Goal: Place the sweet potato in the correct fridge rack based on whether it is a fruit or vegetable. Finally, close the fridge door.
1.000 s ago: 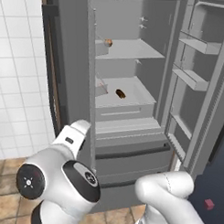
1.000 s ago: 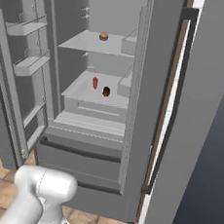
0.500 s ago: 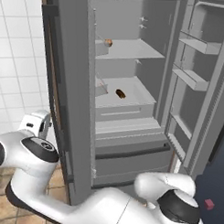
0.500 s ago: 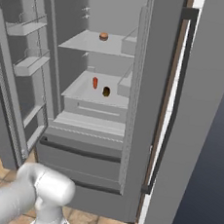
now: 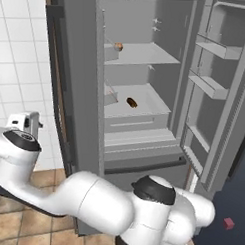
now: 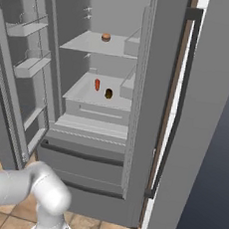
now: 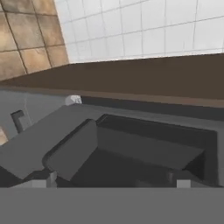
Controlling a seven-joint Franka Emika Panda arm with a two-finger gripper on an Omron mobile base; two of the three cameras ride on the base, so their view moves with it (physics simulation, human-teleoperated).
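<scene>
The small dark brown oblong sweet potato (image 5: 131, 102) lies on the wide flat lower fridge rack (image 5: 150, 103), well right of the white two-finger gripper (image 5: 30, 122) outside the fridge.

My gripper (image 5: 25, 125) sits left of the fridge, but I cannot make out its jaws, the sweet potato (image 5: 131, 102) is too small to show more than a dark lump, and the open door (image 5: 223, 93) is cut by the frame's edge.
</scene>
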